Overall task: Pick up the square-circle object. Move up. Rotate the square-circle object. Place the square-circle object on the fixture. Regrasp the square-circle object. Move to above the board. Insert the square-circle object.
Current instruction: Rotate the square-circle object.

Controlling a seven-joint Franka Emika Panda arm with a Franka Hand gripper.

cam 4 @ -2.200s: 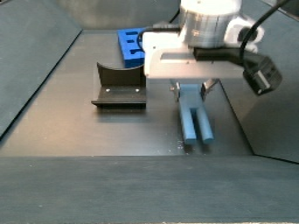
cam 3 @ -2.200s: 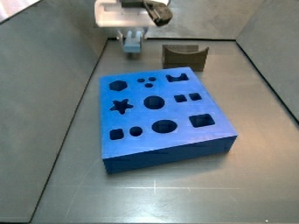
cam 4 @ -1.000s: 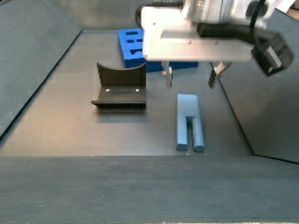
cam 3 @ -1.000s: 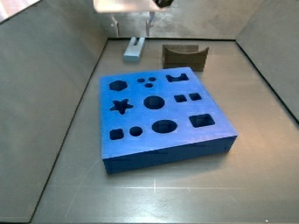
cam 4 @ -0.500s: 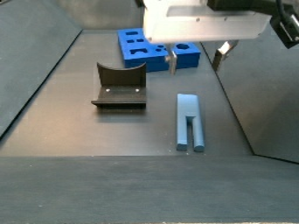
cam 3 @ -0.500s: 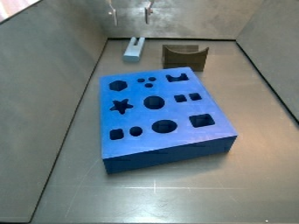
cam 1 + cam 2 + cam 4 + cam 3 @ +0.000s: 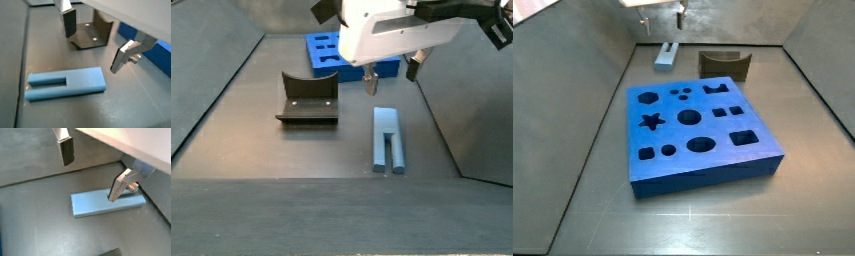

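Right now the peg (image 7: 65, 84) lies flat on the floor, nobody holding it, a slot cut into one end. In a side view it (image 7: 389, 139) sits just right of the fixture (image 7: 307, 98), a clear strip of floor between the two. Above it hangs the hand (image 7: 93, 45), fingers spread wide and nothing between them; one silver finger (image 7: 66, 149) and its partner (image 7: 120, 186) stand well apart in a wrist view. In a side view the hand (image 7: 389, 78) is up off the floor, over the peg's far end. Beyond the fixture sits the board (image 7: 326, 52), and another side view shows it (image 7: 698, 130) with every cutout dark and empty. By my read, no step is done yet: pick-up, lift, rotate, fixture, regrasp and insertion all remain.
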